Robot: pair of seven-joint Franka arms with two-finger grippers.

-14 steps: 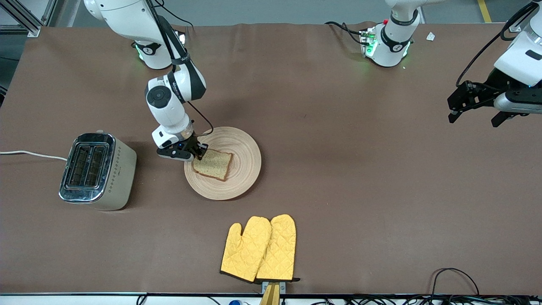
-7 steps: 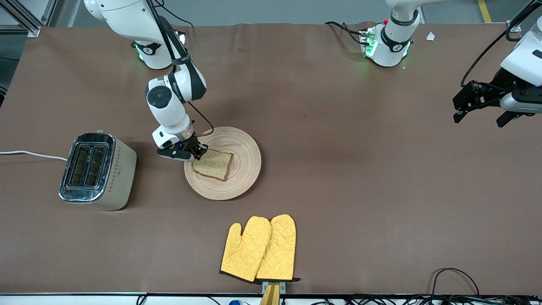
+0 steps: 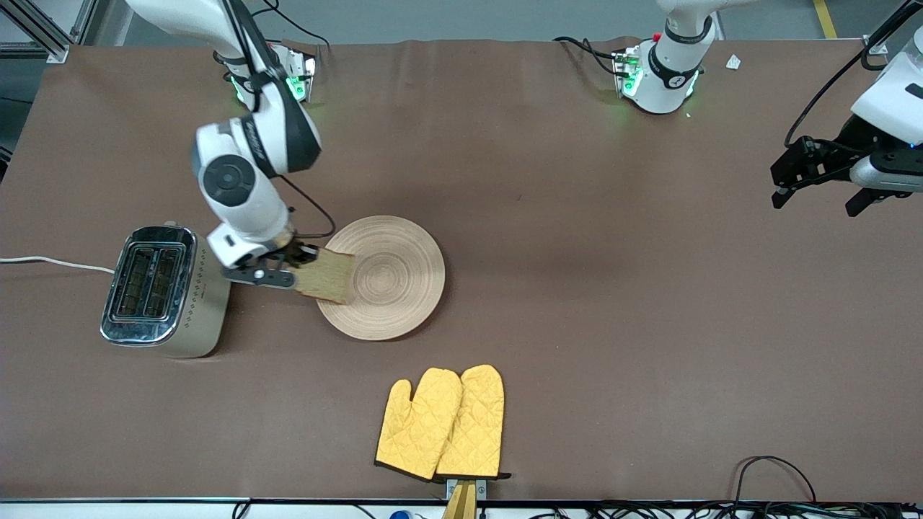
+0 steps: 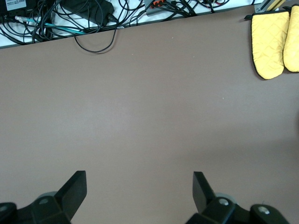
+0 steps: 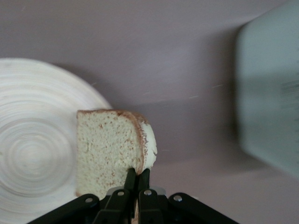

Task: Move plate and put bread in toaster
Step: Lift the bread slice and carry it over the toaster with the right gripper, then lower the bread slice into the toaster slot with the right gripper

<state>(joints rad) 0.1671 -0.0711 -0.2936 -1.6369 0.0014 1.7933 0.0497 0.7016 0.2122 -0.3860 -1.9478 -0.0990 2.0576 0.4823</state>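
My right gripper (image 3: 299, 261) is shut on the bread (image 3: 326, 276), a speckled tan slice with a brown crust, and holds it in the air over the plate's edge toward the toaster. In the right wrist view the bread (image 5: 110, 147) hangs pinched by its crust between my fingertips (image 5: 137, 175). The round wooden plate (image 3: 393, 277) lies bare on the table, also in the right wrist view (image 5: 32, 154). The cream toaster (image 3: 164, 290) with chrome top stands toward the right arm's end, seen blurred in the right wrist view (image 5: 271, 88). My left gripper (image 3: 811, 191) is open and empty, waiting high over its end of the table (image 4: 138, 186).
A pair of yellow oven mitts (image 3: 443, 424) lies near the table's front edge, nearer the camera than the plate, also in the left wrist view (image 4: 274, 39). The toaster's white cord (image 3: 50, 263) runs off the table's end. Cables (image 4: 70, 18) hang along the front edge.
My right gripper has lifted the bread off the plate and carried it toward the toaster. The plate now lies bare. The left arm drew back slightly, then held still.
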